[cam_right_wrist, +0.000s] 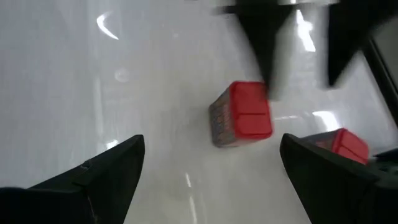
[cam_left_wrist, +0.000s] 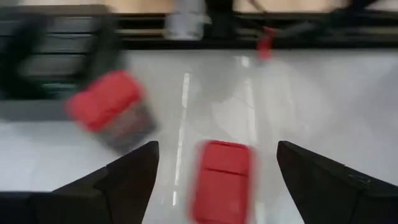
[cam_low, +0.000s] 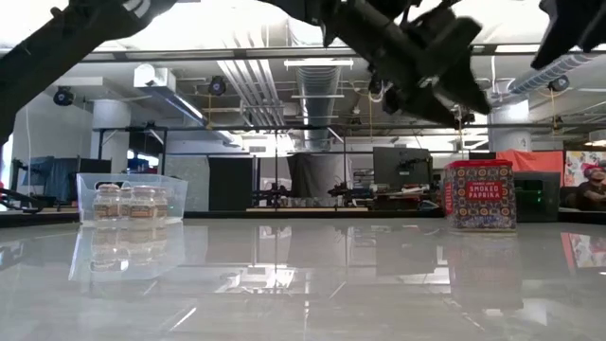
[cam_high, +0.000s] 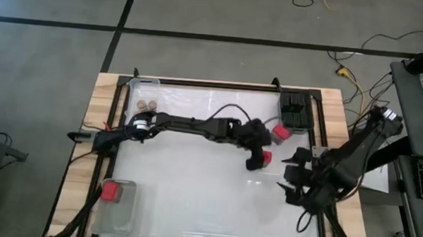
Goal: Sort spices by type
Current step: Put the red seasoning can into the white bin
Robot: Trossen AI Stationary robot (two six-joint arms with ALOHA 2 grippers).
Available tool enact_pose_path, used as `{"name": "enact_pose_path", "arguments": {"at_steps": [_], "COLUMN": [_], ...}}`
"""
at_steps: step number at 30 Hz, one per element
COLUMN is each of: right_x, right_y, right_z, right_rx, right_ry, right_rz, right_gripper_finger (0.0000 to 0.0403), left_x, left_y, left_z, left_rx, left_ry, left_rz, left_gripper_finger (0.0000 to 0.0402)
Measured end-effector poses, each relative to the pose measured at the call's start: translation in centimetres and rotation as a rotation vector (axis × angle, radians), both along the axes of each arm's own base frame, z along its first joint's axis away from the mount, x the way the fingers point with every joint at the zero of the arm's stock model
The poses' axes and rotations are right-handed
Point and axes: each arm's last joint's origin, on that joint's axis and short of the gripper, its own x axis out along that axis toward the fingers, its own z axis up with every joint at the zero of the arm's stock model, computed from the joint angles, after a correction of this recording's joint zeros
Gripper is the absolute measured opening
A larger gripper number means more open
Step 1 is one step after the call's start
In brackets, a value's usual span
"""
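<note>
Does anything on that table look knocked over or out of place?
Nothing looks spilled or broken. Two red spice tins sit loose mid-table, outside any tray, under the left gripper, open above one. A third red tin is already in its tray.

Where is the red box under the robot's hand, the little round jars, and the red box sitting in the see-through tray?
Red box under the left gripper (cam_left_wrist: 222, 180): left wrist view, on its red lid.
Round jars (cam_low: 131, 203): low view, on one jar's side.
Red box in the tray (cam_high: 109, 193): high view, on its red top.

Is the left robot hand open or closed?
Open. The left gripper has its fingers spread wide, with a red spice tin between them, untouched.
</note>
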Motion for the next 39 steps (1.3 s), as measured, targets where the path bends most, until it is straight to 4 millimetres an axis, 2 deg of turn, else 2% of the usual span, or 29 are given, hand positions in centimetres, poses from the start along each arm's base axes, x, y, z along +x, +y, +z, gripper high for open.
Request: {"name": "enact_pose_path", "arguments": {"at_steps": [5, 10, 19, 39], "right_x": [-1.7, -2.7, -2.7, -1.8], "right_y": [-1.9, -3.0, -3.1, -2.1], "right_z": [2.1, 2.9, 2.7, 1.6], "right_rx": [0.082, 0.124, 0.097, 0.039], "right_ry": [-0.078, -0.14, -0.153, -0.109], "right_rz": [-0.001, -0.018, -0.024, -0.006], "right_gripper_finger": [0.0364, 0.0364, 0.0364, 0.0364], "left_x": [0.0, 0.1, 0.8, 1.3], "left_y": [-0.6, -0.4, -0.4, -0.5], "left_z": [-0.7, -1.8, -4.8, -6.1], "left_rx": [0.03, 0.056, 0.024, 0.005], "left_ry": [-0.001, -0.001, 0.048, 0.035], "left_rz": [-0.081, -0.096, -0.073, -0.061], "left_gripper_finger": [0.0313, 0.0314, 0.0314, 0.0311]}}
